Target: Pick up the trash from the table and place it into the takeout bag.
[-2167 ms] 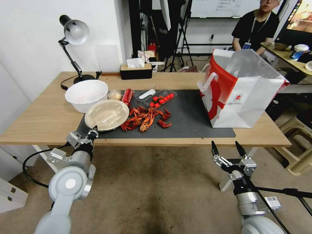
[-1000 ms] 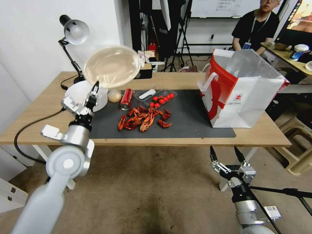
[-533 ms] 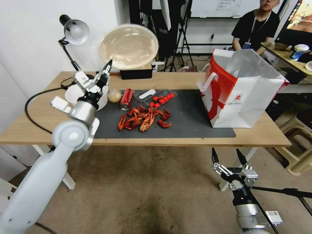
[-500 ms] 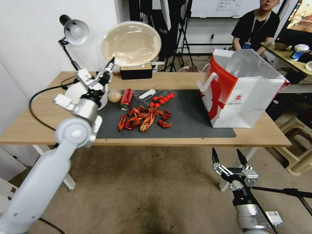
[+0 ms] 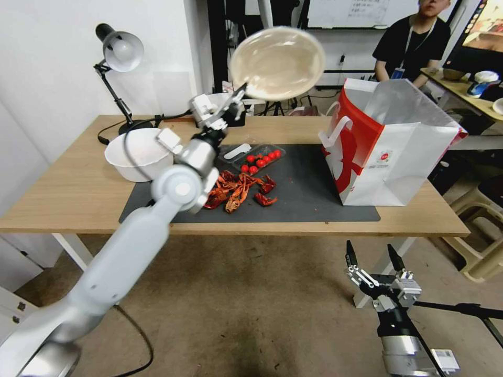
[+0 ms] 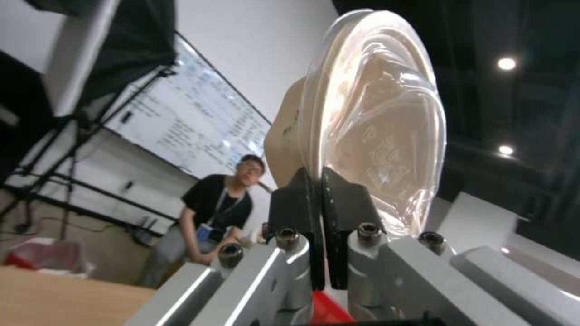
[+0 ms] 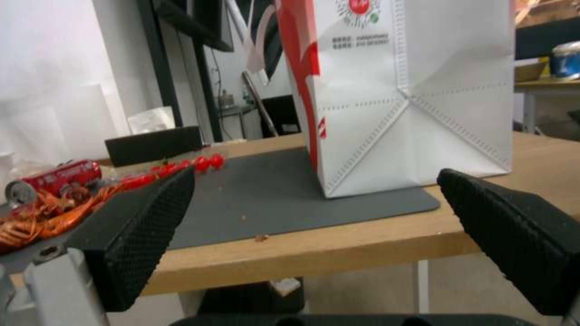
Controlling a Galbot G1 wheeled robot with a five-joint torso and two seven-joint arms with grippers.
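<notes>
Head view: left gripper, clamped on beige oval lidded bowl, carries it toward takeout bag; right gripper hangs spread below table's front edge; red soda can not yet bagged.

One beige lidded bowl; one white bowl; one takeout bag; one lamp; seven cherry tomatoes.

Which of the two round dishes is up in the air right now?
The beige lidded bowl, pinched at its rim by the left gripper. The white bowl sits on the table.
</notes>
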